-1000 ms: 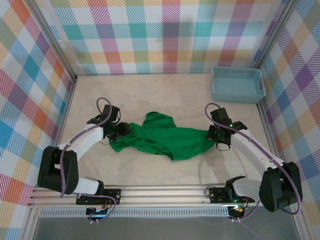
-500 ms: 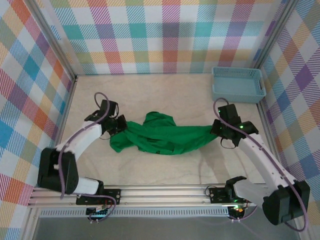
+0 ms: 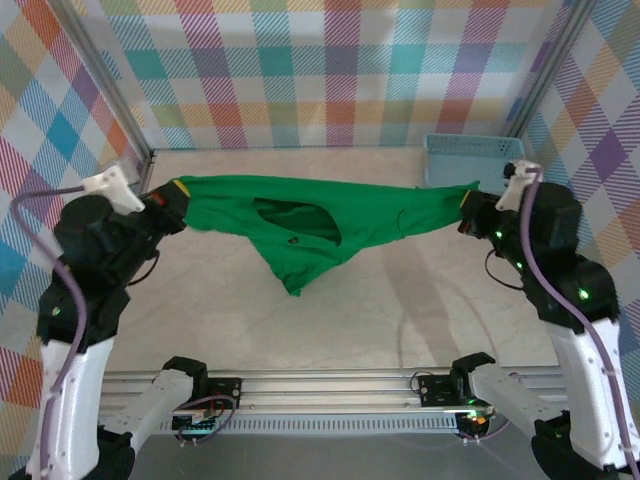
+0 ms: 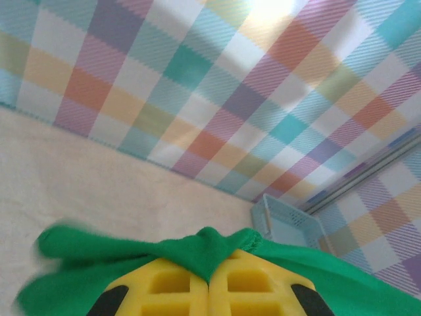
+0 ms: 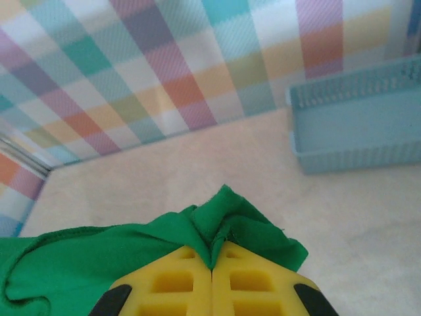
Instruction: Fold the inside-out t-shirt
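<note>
And here we have the shirt [image 3: 300,215] up in the air, strung between the two arms above the table [image 3: 400,320]. Both arms are raised high, one at each side.

On our left, the left gripper [image 3: 176,193] is clamped on one end of the green cloth. From its wrist camera we see the yellow fingers [image 4: 164,289] pressed right together, with a fold of fabric pinched in the seam between them and spilling out to both sides.

Over on the right, the right gripper [image 3: 468,205] has the other end. Its wrist view tells the same story: yellow pads [image 5: 256,283] closed flat against each other, and a small peak of green bunched up out of the join.

From above, the top edge of the shirt runs nearly straight from one grip to the other and looks fairly taut. Below that line the cloth sags into a point a little left of centre, hanging toward the table. We cannot tell whether that tip touches the surface. There is a dark opening in the middle of the fabric, and we cannot say which hole of the shirt it is.

The blue basket [image 3: 465,160] sits in the far right corner against the checked walls [image 3: 330,70], just behind the right gripper and apart from the shirt.
</note>
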Controlling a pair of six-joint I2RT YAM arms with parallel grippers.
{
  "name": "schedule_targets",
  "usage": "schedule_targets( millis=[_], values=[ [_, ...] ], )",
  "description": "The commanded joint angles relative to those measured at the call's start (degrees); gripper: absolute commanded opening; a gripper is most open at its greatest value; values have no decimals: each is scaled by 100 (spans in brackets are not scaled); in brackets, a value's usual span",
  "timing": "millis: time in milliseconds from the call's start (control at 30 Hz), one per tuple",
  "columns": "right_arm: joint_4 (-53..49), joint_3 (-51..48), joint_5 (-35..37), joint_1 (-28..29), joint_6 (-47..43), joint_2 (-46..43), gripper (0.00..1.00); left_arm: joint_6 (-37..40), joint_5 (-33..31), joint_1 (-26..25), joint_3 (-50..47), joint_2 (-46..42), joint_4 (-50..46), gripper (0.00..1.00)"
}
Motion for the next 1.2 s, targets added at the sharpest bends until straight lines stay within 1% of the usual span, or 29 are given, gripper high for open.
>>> schedule_targets(
  millis=[0, 100, 200, 300, 367, 467, 600, 667, 767, 800, 833, 933, 1067, 1167],
  values=[
    [-102, 371, -566, -52, -399, -365, 0, 326, -114, 86, 524, -344, -477, 0],
    [90, 588, -1091, -52, -351, -723, 0, 398, -52, 87, 889, -662, -602, 0],
    [352, 718, -1317, -56, -304, -1024, 0, 397, 42, 87, 1069, -878, -578, 0],
    [439, 925, -1591, -55, -305, -1097, 0, 332, 267, 86, 1220, -812, -542, 0],
    [423, 1031, -1640, -57, -246, -1040, 0, 295, 262, 87, 1287, -653, -588, 0],
    [495, 881, -1472, -55, -156, -822, 0, 229, -5, 85, 1217, -375, -729, 0],
    [355, 469, -779, -59, -33, -108, 0, 314, -720, 87, 752, 225, -721, 0],
    [383, 176, -413, -57, 43, 313, 0, 334, -1271, 87, 640, 702, -825, 0],
    [842, -386, -266, -49, 49, 975, 0, 426, -1636, 95, 389, 1548, -684, 0],
    [995, -483, -316, -58, 21, 1219, 0, 426, -1573, 124, 328, 1781, -597, 0],
    [1128, -547, -388, -53, -33, 1416, 0, 426, -1375, 154, 298, 1945, -495, 0],
    [1328, -520, -494, -61, -134, 1636, 0, 400, -1056, 225, 307, 2047, -268, 0],
    [1281, -245, -649, -76, -260, 1536, 0, 411, -803, 258, 563, 1816, -203, 0],
    [1233, -102, -800, -78, -338, 1249, 0, 437, -694, 261, 621, 1410, -158, 0]
  ],
)
